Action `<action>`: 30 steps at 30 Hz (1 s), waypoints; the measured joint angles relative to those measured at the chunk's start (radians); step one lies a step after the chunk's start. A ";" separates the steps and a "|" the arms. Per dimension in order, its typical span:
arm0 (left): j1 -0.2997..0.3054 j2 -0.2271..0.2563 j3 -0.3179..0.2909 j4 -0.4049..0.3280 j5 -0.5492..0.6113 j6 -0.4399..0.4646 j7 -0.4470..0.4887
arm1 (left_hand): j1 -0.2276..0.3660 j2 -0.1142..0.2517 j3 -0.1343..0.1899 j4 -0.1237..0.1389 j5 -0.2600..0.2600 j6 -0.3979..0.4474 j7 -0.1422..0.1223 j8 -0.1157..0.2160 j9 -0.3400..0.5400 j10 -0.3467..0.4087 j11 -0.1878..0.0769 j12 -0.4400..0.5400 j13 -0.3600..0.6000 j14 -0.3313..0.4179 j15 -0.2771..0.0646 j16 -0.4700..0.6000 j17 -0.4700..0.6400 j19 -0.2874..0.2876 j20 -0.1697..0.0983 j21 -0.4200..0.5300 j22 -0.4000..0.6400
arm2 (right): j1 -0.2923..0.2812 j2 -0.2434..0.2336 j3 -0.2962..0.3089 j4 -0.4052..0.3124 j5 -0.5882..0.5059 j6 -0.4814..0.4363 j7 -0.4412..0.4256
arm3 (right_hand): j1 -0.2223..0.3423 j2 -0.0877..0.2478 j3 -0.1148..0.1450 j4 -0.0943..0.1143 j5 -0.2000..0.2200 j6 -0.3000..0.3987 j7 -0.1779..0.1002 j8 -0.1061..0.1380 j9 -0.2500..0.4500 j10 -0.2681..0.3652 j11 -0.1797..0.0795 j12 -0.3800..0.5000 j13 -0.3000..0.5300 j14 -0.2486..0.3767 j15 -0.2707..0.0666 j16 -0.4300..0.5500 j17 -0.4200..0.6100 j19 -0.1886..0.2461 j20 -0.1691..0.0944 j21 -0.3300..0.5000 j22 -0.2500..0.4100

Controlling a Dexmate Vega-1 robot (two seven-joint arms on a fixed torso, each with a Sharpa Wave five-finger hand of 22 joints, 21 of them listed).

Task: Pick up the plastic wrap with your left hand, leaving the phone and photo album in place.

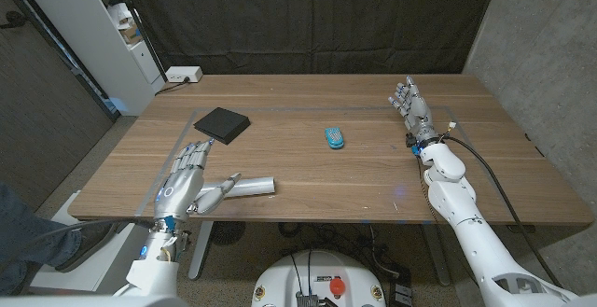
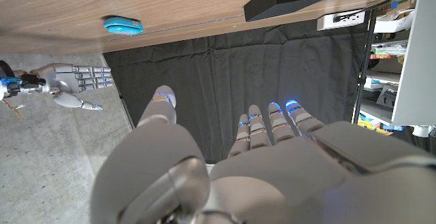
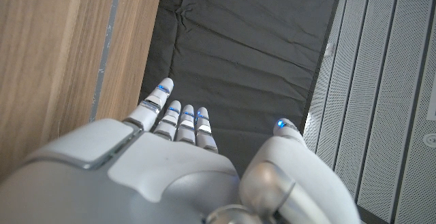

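Plastic wrap (image 1: pixel 250 186), one roll, lies well nearer the robot than the one phone (image 1: pixel 334 137); one photo album (image 1: pixel 222 124) left of it; left hand (image 1: pixel 191 178) beside roll, right hand (image 1: pixel 412 106) apart, both spread, empty

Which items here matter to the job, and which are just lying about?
Job:
plastic wrap, the roll to pick up
left hand, open beside it
phone, stays put
photo album, stays put

Lying about:
right hand, idle
power strip
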 measured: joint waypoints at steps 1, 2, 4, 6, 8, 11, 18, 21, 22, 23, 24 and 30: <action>-0.003 0.005 0.004 0.000 0.000 0.000 0.000 | 0.000 0.000 0.000 0.000 0.000 0.000 0.000 0.000 0.000 0.000 0.000 0.000 0.000 0.000 0.000 0.000 0.000 0.000 0.000 0.000 0.000 | 0.000 0.000 0.000 0.000 -0.001 0.000 0.000 | 0.000 0.000 0.000 0.000 0.000 0.000 0.000 0.000 0.000 0.000 0.000 0.000 0.000 0.000 0.000 0.000 0.000 0.000 0.000 0.000 0.000; -0.004 0.007 0.005 0.000 0.000 0.000 0.000 | 0.002 -0.002 0.000 0.000 0.000 0.000 0.000 0.000 0.000 0.000 0.000 0.000 0.000 0.000 0.000 0.000 0.000 0.000 0.000 0.000 0.000 | 0.000 0.000 0.000 0.000 -0.001 0.000 0.000 | 0.000 0.000 0.000 0.000 0.000 0.000 0.000 0.000 0.000 0.000 0.000 0.000 0.000 0.000 0.000 0.000 0.000 0.000 0.000 0.000 0.000; -0.011 0.017 0.012 0.000 -0.007 0.026 -0.003 | 0.004 -0.004 0.000 0.000 0.004 0.004 -0.004 0.000 0.000 0.000 0.000 0.000 0.000 0.000 0.000 0.000 0.000 0.005 0.005 0.000 0.000 | 0.006 0.001 0.000 0.008 -0.002 0.000 0.000 | 0.000 0.000 0.000 0.000 0.000 0.000 0.000 0.000 0.000 0.000 0.000 0.000 0.000 0.004 0.004 0.000 0.000 0.000 0.000 0.000 0.000; -0.017 0.026 0.020 0.001 -0.011 0.034 -0.006 | 0.004 -0.004 0.000 0.000 0.004 0.005 -0.005 0.000 0.000 0.000 0.000 0.000 0.000 0.000 0.000 0.000 0.000 0.005 0.005 0.000 0.000 | 0.007 0.002 0.000 0.010 -0.003 0.000 0.000 | 0.000 0.000 0.000 0.000 0.000 0.000 0.000 0.000 0.000 0.000 0.000 0.000 0.000 0.004 0.004 0.000 0.000 0.000 0.000 0.000 0.000; -0.023 0.034 0.027 0.001 -0.016 0.048 -0.011 | 0.004 -0.003 0.000 0.000 0.004 0.005 -0.005 0.000 0.000 0.000 0.000 0.000 0.000 0.000 0.000 0.000 0.000 0.005 0.005 0.000 0.000 | 0.009 0.002 0.000 0.012 -0.004 0.000 0.000 | 0.000 0.000 0.000 0.000 0.000 0.000 0.000 0.000 0.000 0.000 0.000 0.000 0.000 0.004 0.004 0.000 0.000 0.000 0.000 0.000 0.000; -0.030 0.046 0.038 0.001 -0.025 0.073 -0.022 | 0.012 -0.004 0.000 0.000 0.004 0.011 -0.011 0.000 0.000 0.004 -0.004 0.000 0.000 0.002 -0.002 0.000 0.000 0.006 0.006 0.000 0.000 | 0.013 0.003 -0.001 0.016 -0.005 0.000 0.000 | 0.000 0.000 0.000 0.000 0.000 0.000 0.000 0.000 0.000 0.000 0.000 0.000 0.000 0.004 0.004 0.000 0.000 0.000 0.000 0.000 0.000; -0.044 0.073 0.064 -0.009 -0.031 0.135 -0.046 | 0.021 -0.004 0.000 0.000 0.008 0.011 -0.011 0.000 0.000 0.005 -0.005 0.000 0.000 0.019 0.001 0.000 0.000 0.012 0.012 0.000 0.000 | 0.016 0.006 -0.002 0.020 -0.009 0.000 -0.001 | 0.000 0.000 0.000 0.000 0.000 0.000 0.000 0.000 0.000 0.000 0.000 0.000 0.000 0.004 0.004 0.000 0.000 0.000 0.000 0.000 0.000; -0.047 0.086 0.074 -0.017 -0.034 0.168 -0.059 | 0.022 -0.004 0.000 0.000 0.008 0.011 -0.011 0.000 0.000 0.005 -0.005 0.000 0.000 0.023 -0.003 0.000 0.000 0.017 0.017 0.000 0.000 | 0.018 0.008 -0.003 0.023 -0.009 0.002 -0.002 | 0.000 0.000 0.000 0.000 0.000 0.000 0.000 0.000 0.000 0.000 0.000 0.000 0.000 0.004 0.004 0.000 0.000 0.000 0.000 0.000 0.000; -0.047 0.087 0.075 -0.018 -0.035 0.176 -0.064 | 0.022 -0.004 0.000 0.000 0.008 0.011 -0.011 0.000 0.000 0.005 -0.005 0.000 0.000 0.023 -0.003 0.000 0.000 0.018 0.018 0.000 0.000 | 0.018 0.008 -0.003 0.023 -0.009 0.002 -0.002 | 0.000 0.000 0.000 0.000 0.000 0.000 0.000 0.000 0.000 0.000 0.000 0.000 0.000 0.004 0.004 0.000 0.000 0.000 0.000 0.000 0.000; -0.047 0.087 0.075 -0.018 -0.037 0.186 -0.068 | 0.022 -0.004 0.000 0.000 0.008 0.011 -0.011 0.000 0.000 0.005 -0.005 0.000 0.000 0.023 -0.003 0.000 0.000 0.018 0.018 0.000 0.000 | 0.018 0.009 -0.003 0.024 -0.009 0.002 -0.002 | 0.000 0.000 0.000 0.000 0.000 0.000 0.000 0.000 0.000 0.000 0.000 0.000 0.000 0.004 0.004 0.000 0.000 0.000 0.000 0.000 0.000; -0.049 0.096 0.081 -0.024 -0.038 0.194 -0.071 | 0.022 -0.004 0.000 0.000 0.008 0.011 -0.011 0.000 0.000 0.005 -0.005 0.000 0.000 0.023 -0.003 0.000 0.000 0.018 0.018 0.000 0.000 | 0.018 0.009 -0.004 0.025 -0.009 0.003 -0.003 | 0.000 0.000 0.000 0.000 0.000 0.000 0.000 0.000 0.000 0.000 0.000 0.000 0.000 0.004 0.004 0.000 0.000 0.000 0.000 0.000 0.000; -0.055 0.117 0.098 -0.038 -0.042 0.249 -0.094 | 0.030 -0.004 0.000 0.000 0.008 0.020 -0.012 0.000 0.000 0.007 -0.008 0.000 0.000 0.023 -0.003 0.000 0.000 0.018 0.018 0.000 0.000 | 0.022 0.012 -0.005 0.033 -0.009 0.005 -0.004 | 0.000 0.000 -0.004 -0.004 0.000 0.000 0.000 0.000 0.000 0.000 0.000 0.000 0.000 0.003 0.004 0.000 0.000 0.000 0.000 0.000 0.000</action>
